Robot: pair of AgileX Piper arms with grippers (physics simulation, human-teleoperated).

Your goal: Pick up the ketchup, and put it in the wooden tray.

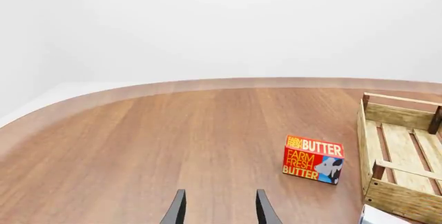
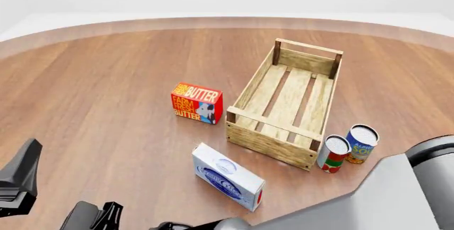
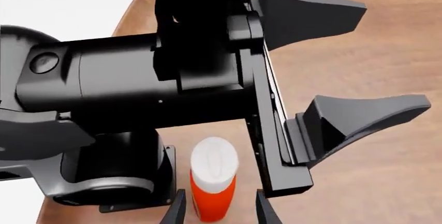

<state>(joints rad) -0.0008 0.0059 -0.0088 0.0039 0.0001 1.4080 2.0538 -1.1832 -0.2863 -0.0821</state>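
The ketchup (image 3: 212, 180), a red-orange bottle with a white cap, shows only in the right wrist view. It stands on the table beside the left arm's base. My right gripper (image 3: 219, 211) is open, with one fingertip on each side of the bottle and a gap left. My left gripper (image 1: 219, 211) is open and empty above bare table, and its spread fingers (image 3: 366, 115) cross the right wrist view. The wooden tray (image 2: 273, 145) lies empty in the middle of the table, and one end of it (image 1: 404, 200) shows in the left wrist view.
A red butter box (image 2: 196, 103) stands left of the tray, and a white-and-blue box (image 2: 228, 177) lies in front of it. A red-and-green can (image 2: 333, 154) and a blue can (image 2: 362, 144) stand at the tray's near right corner. The right arm (image 2: 397, 198) crosses the front right.
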